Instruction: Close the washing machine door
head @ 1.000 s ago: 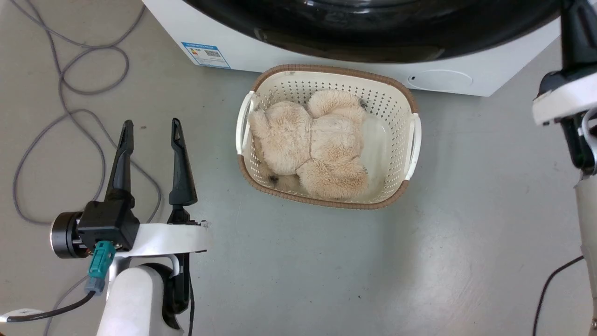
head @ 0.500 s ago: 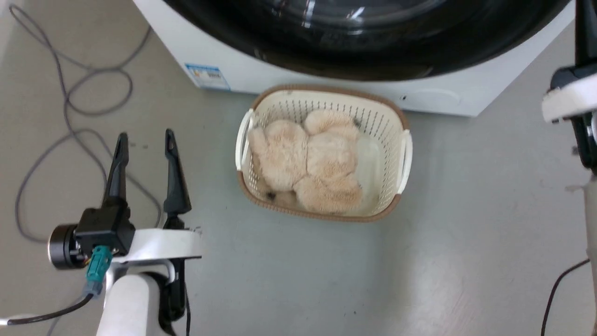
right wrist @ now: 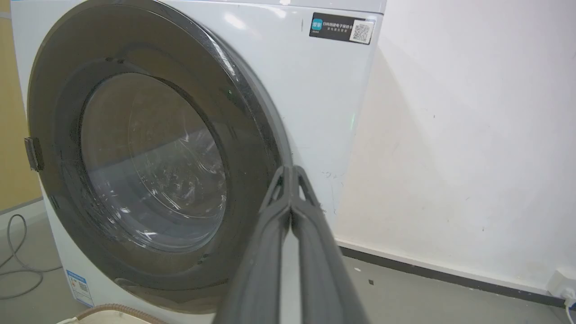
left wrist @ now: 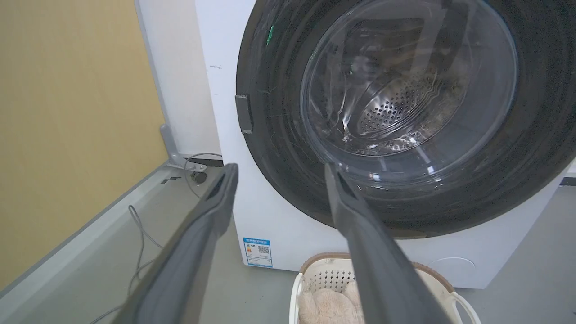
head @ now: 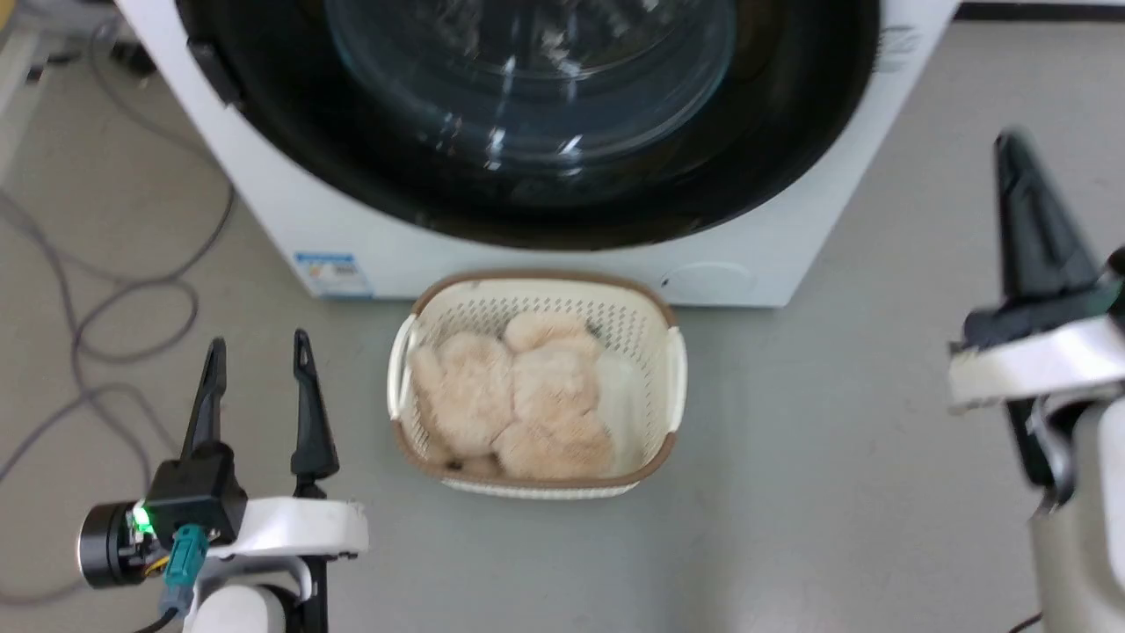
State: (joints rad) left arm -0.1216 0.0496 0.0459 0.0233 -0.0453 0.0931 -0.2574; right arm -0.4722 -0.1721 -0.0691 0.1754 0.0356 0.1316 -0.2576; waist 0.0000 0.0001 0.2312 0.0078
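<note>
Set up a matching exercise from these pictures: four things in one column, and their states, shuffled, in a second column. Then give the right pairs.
Things
1. washing machine door
2. laundry basket
3. left pincer
4. right pincer

States
A. shut tight, with nothing in it
B. wide open, with nothing in it
C. holds a cream plush toy
D. lies flat against the white front of the washing machine

Pairs: 1-D, 2-C, 3-B, 4-A
</note>
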